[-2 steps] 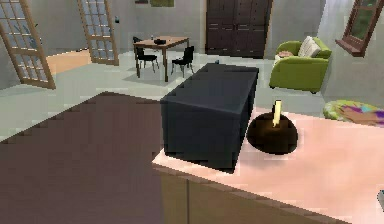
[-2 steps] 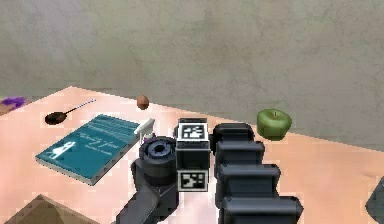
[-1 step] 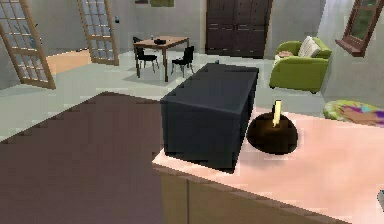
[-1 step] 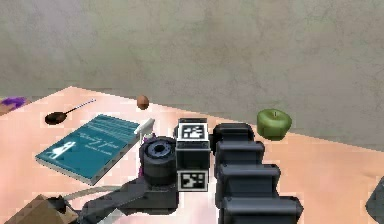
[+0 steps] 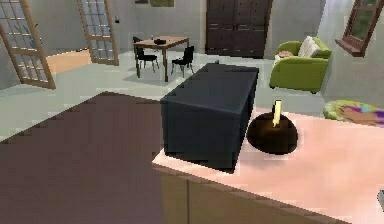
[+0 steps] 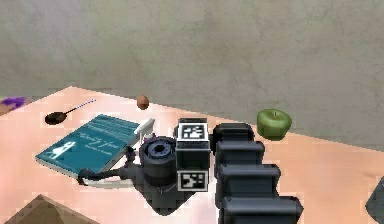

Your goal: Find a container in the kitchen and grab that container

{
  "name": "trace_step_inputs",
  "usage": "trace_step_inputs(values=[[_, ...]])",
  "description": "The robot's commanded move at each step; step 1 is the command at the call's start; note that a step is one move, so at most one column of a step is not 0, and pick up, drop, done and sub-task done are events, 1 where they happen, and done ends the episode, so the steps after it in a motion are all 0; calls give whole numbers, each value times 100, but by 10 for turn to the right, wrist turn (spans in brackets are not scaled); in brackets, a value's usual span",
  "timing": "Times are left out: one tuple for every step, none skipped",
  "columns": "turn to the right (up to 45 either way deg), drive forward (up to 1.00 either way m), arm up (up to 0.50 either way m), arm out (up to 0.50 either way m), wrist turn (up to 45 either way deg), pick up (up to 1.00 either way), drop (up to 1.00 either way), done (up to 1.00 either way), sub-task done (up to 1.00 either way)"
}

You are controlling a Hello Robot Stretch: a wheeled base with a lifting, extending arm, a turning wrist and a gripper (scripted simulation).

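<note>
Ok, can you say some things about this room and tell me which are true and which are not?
1. A round green apple sits on the pink countertop. True.
2. The flat teal book stands upright. False: it lies flat on the countertop.
3. The padded armchair is red. False: it is lime green.
4. Black chairs stand by the small wooden table. True.
5. The dark round bowl sits on top of the big dark box. False: it sits beside the box.
</note>
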Motion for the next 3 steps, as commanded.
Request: trace_step_inputs(values=[[0, 0, 0, 0, 180, 0, 0, 0, 0], [0, 0, 0, 0, 0, 100, 0, 0, 0], [0, 0, 0, 0, 0, 0, 0, 100, 0]])
